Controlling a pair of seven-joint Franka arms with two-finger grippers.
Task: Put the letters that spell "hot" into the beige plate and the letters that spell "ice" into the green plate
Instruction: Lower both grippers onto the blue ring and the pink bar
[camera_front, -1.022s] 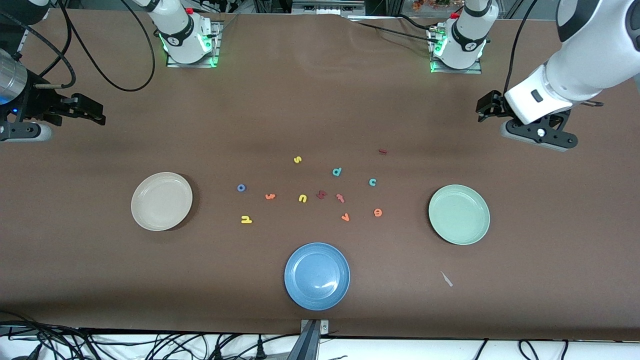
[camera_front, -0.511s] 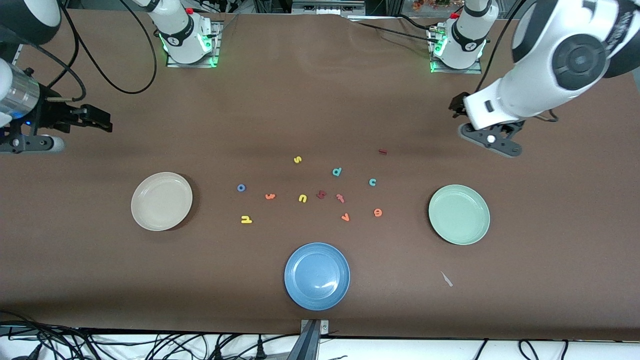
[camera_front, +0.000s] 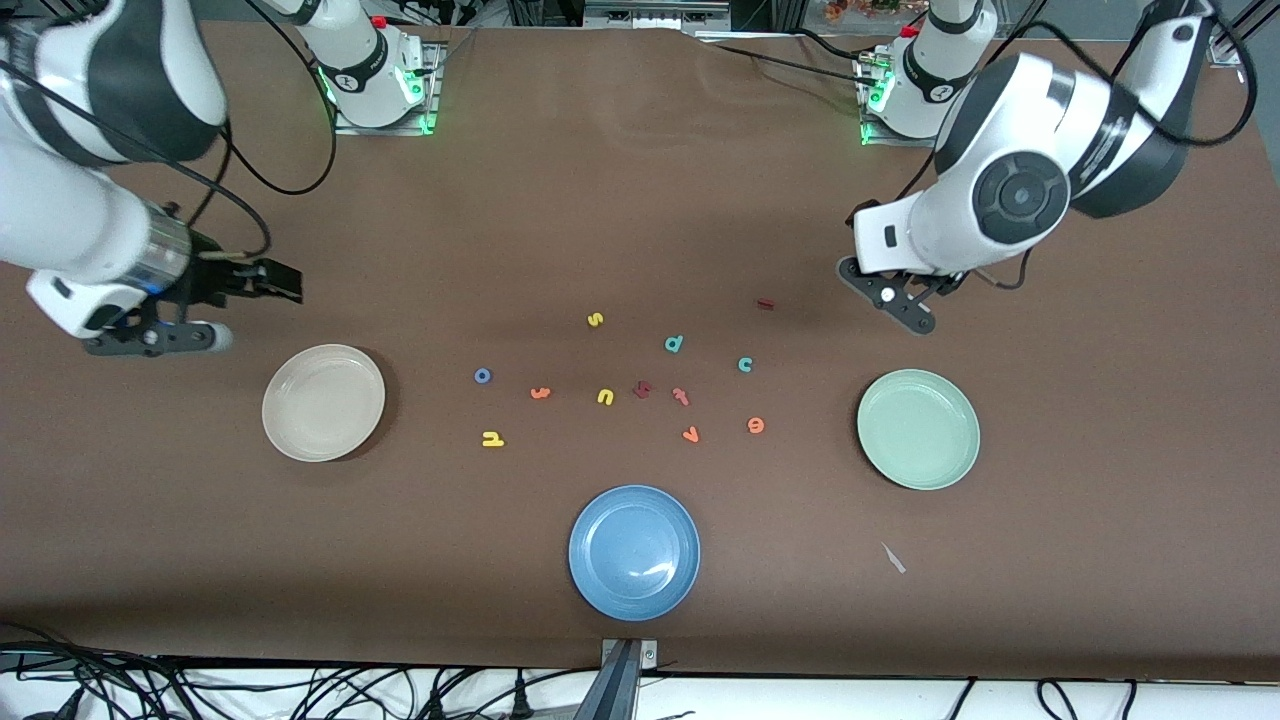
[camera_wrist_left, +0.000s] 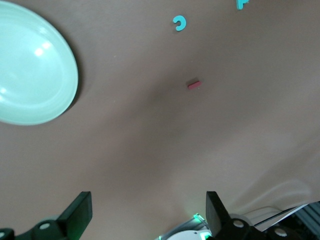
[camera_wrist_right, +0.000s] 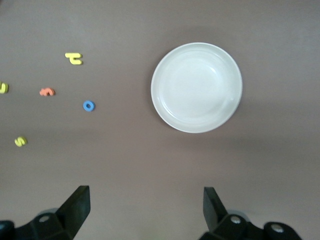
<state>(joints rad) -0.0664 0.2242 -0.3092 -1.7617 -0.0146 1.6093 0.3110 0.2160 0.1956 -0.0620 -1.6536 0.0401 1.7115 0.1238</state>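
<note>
You'll see both arms have swung inward: the left gripper, fingers wide, now hangs near the red i; the right gripper, also wide, above bare table by the empty beige plate. Letters unmoved; green plate empty.

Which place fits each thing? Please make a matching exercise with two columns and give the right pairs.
Things:
1. beige plate
2. green plate
3. blue plate
4. dark red bar

Places:
A. nearest the front camera
B. toward the left arm's end
C. toward the right arm's end
D. farthest letter from the front camera

Pairs: 1-C, 2-B, 3-A, 4-D
</note>
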